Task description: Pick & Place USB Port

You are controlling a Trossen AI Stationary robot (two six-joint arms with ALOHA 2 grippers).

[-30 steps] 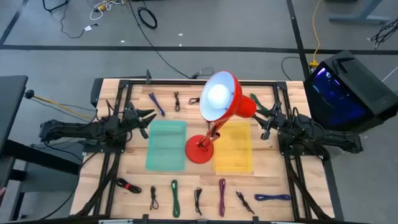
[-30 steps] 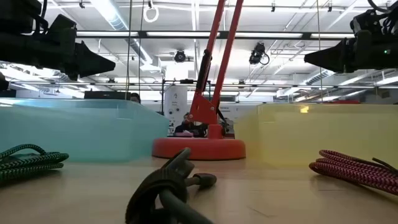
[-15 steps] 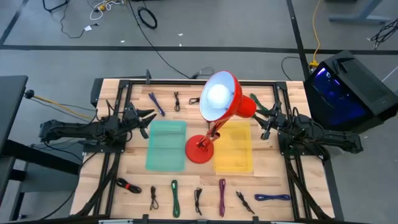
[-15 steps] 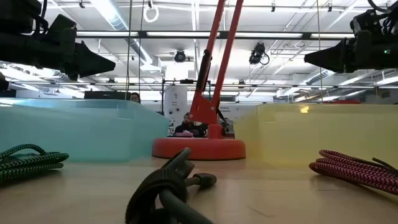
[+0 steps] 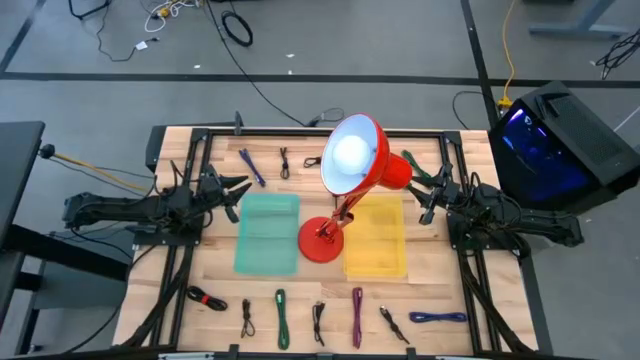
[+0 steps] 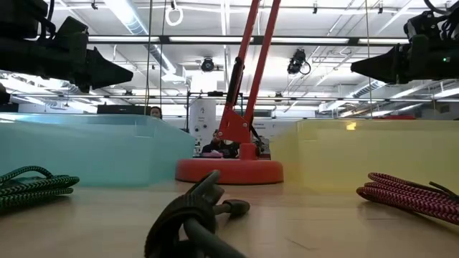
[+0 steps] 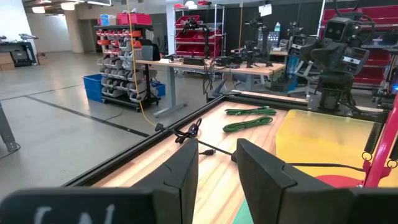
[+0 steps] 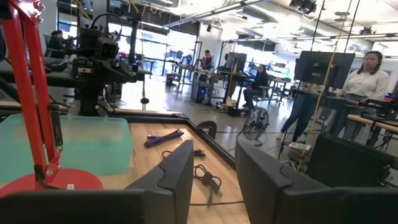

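Wood table point(image 5: 215, 290) w/ cables point(image 5: 281, 316), lab behind.

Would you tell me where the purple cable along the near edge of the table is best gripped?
Grip the purple cable at mid-length, coming straight down from above. It lies flat as a narrow bundle with bare wood either side, so claw fingers set across its width should close cleanly.

light: bright, even | source: lit red lamp point(image 5: 352, 160), ceiling strips | near cable point(image 6: 197, 215) blurred
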